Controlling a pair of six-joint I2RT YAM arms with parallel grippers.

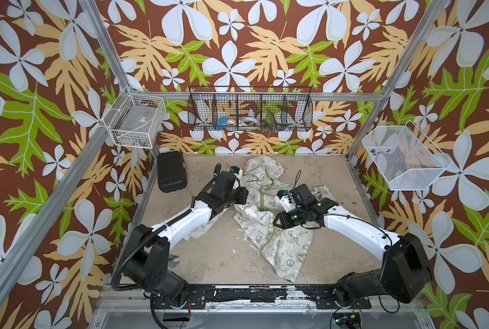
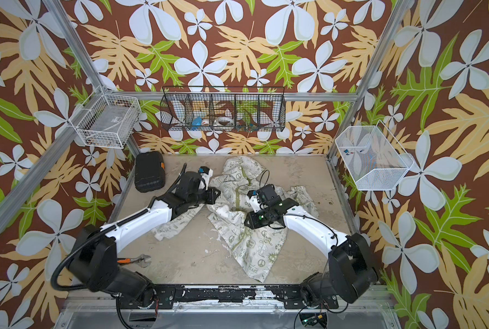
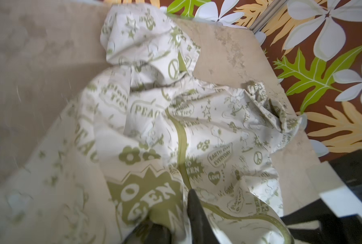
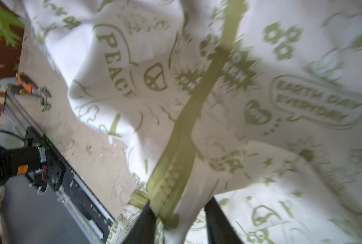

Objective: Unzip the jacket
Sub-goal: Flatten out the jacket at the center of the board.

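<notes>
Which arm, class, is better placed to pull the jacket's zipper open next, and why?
Right. The right gripper straddles the olive zipper, probably ready to drag it; the left gripper pinches the jacket beside it, likely just anchoring.

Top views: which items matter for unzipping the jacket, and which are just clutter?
Part of the job:
- jacket
- its olive zipper
- left gripper and right gripper, both at the fabric

Just lying about:
- black case
- orange-handled hand tool
- black wire basket on the back wall
- white wire basket
- white mesh basket
</notes>
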